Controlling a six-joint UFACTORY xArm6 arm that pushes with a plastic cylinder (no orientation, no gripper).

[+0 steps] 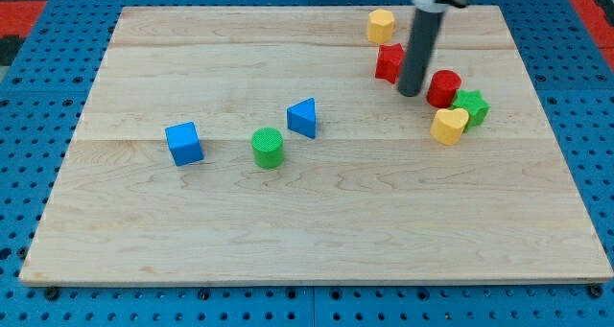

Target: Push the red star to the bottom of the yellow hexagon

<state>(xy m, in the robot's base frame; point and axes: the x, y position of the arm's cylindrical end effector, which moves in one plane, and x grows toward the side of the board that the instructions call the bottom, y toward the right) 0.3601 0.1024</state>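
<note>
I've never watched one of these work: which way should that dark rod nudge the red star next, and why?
Probably a short push toward the view's left. My tip sits at the right edge of the red star, which lies just below the yellow hexagon but slightly to its right, so it looks almost in place.

**No Readable Markings on the Board**

No text, label, brand, number or sign can be read anywhere: the wooden board point(317, 212), the coloured blocks and the blue pegboard point(29, 154) around it all show plain, unmarked surfaces.
</note>
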